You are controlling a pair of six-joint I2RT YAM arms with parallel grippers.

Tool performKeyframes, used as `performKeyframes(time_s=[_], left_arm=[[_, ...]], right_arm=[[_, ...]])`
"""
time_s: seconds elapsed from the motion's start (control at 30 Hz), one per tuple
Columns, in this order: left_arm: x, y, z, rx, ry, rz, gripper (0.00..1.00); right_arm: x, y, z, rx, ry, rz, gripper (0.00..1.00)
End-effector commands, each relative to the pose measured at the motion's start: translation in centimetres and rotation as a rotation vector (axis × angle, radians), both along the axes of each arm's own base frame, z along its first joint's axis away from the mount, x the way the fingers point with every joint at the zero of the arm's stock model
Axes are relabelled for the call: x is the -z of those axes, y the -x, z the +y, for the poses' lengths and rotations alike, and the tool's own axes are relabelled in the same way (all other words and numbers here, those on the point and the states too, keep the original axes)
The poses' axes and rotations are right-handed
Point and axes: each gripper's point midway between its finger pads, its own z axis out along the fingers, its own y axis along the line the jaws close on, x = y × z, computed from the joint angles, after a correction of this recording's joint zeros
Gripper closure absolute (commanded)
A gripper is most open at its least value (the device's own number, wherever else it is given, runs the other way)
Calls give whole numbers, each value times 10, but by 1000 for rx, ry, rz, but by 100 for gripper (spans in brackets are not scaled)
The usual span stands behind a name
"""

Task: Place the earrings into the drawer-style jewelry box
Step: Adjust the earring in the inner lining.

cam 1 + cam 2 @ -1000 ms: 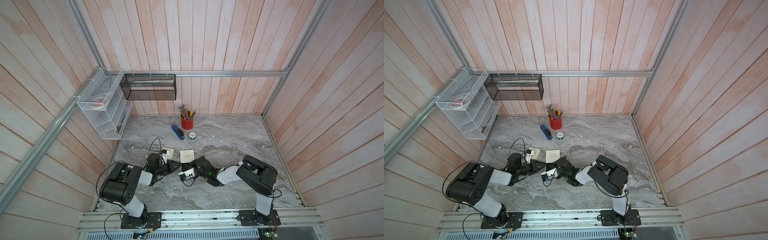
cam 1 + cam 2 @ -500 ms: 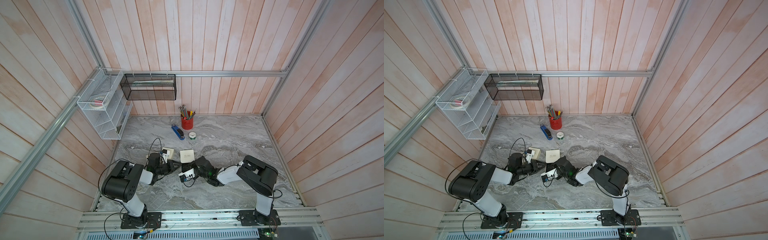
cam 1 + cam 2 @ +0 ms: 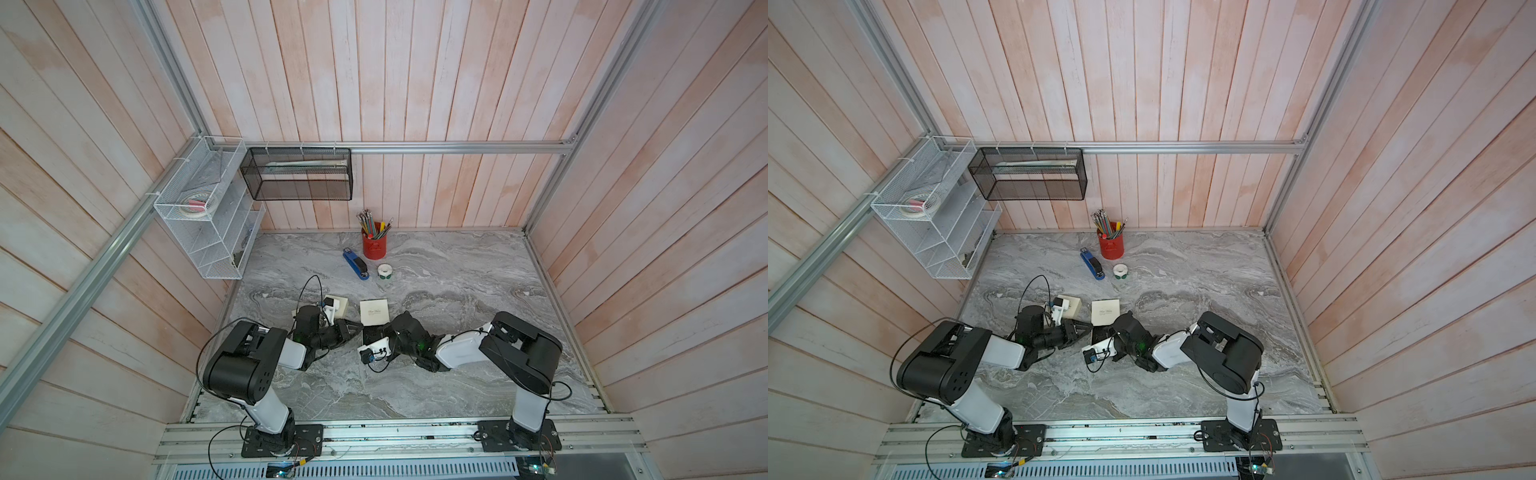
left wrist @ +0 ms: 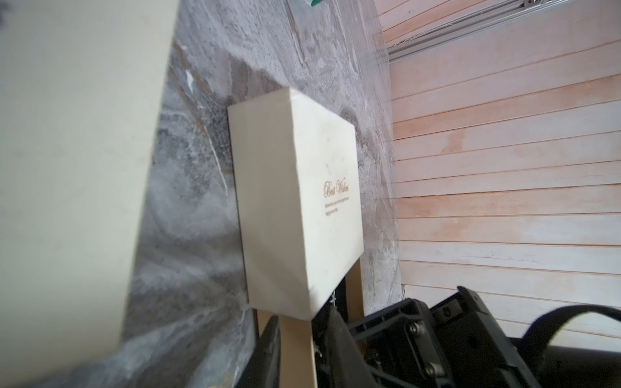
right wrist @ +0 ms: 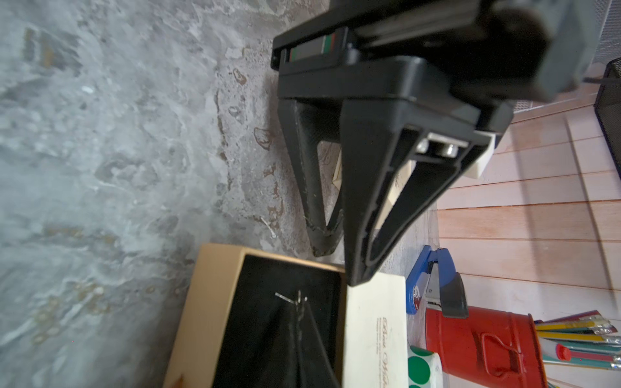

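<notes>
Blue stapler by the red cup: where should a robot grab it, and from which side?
Across its narrow body near mid-length, straight down from above. The blue stapler lies flat on the marble table, long and slim, so its two long sides probably suit the jaws. The red pencil cup stands close beside its far end, so stay mid-length.

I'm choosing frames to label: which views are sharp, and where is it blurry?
Both top views: sharp, evenly lit. Left wrist view: cream box in focus, the nearer cream surface blurred. Right wrist view: open drawer crisp, marble tabletop smeared.
</notes>
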Motion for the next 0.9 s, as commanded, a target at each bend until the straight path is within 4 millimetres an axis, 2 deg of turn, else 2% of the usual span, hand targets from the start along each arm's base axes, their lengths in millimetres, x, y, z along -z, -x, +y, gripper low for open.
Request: performKeyframes(time_s=[0.0,0.37,0.63,0.87], left_arm=[[-3,0,2,-12,7,-19,73],[0,2,3,-8,9,-16,73],[-1,3,-4,44,39,-17,73],[8,1,-7,72,14,8,73]], right_arm=[[-7,1,-2,4,-14,33,100],[6,-7,-6,20,69,-13,100],[17,-1,-8,-6,119,-8,100],[18,3,-6,-32,132,6,100]])
